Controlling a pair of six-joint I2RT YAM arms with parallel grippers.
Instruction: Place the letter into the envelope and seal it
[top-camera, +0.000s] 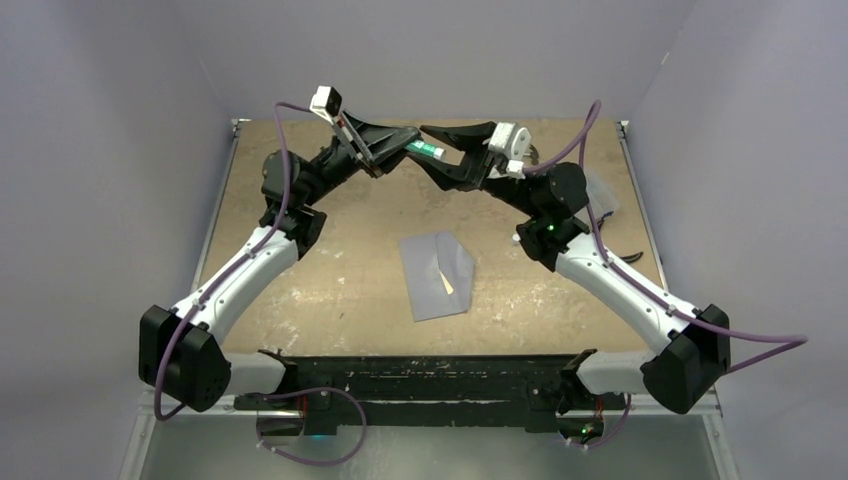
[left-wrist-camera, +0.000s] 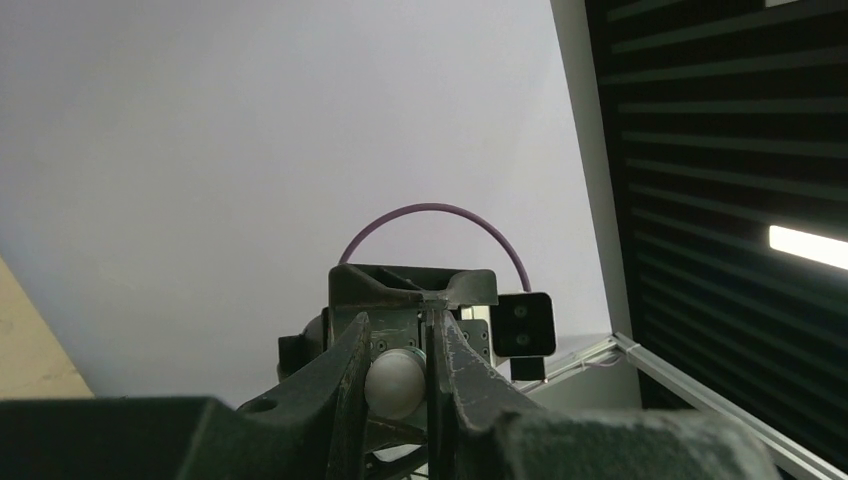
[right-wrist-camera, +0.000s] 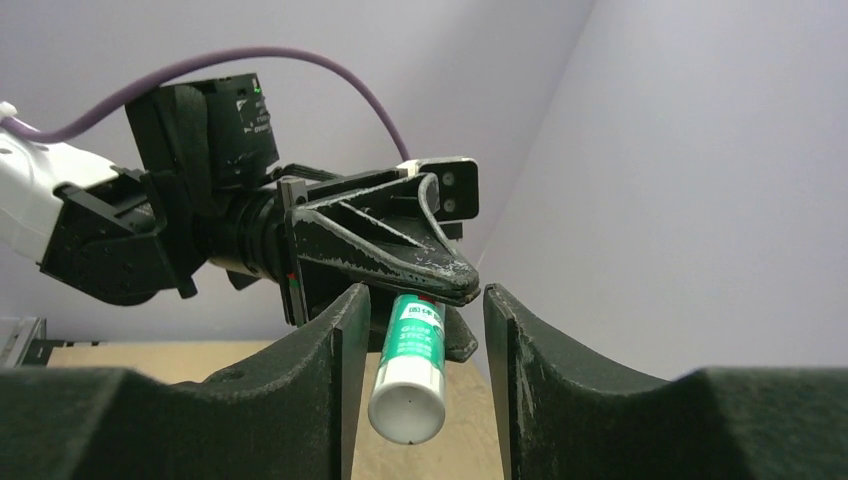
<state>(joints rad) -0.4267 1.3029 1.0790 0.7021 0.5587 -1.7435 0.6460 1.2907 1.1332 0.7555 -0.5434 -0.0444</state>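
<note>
Left end effector (left-wrist-camera: 398, 330): clamped on glue stick (right-wrist-camera: 408, 370).
Right end effector (right-wrist-camera: 425, 300): wide, straddling the stick without touching it.
Risk: a misjudged closing could knock the stick loose; it would drop towards the envelope (top-camera: 437, 275).

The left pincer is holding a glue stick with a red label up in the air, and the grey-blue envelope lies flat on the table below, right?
Not quite: the label is green, not red, as the right wrist view shows. The rest holds: the left pincer holds the glue stick up in the air, and the grey-blue envelope lies flat on the table below.
</note>
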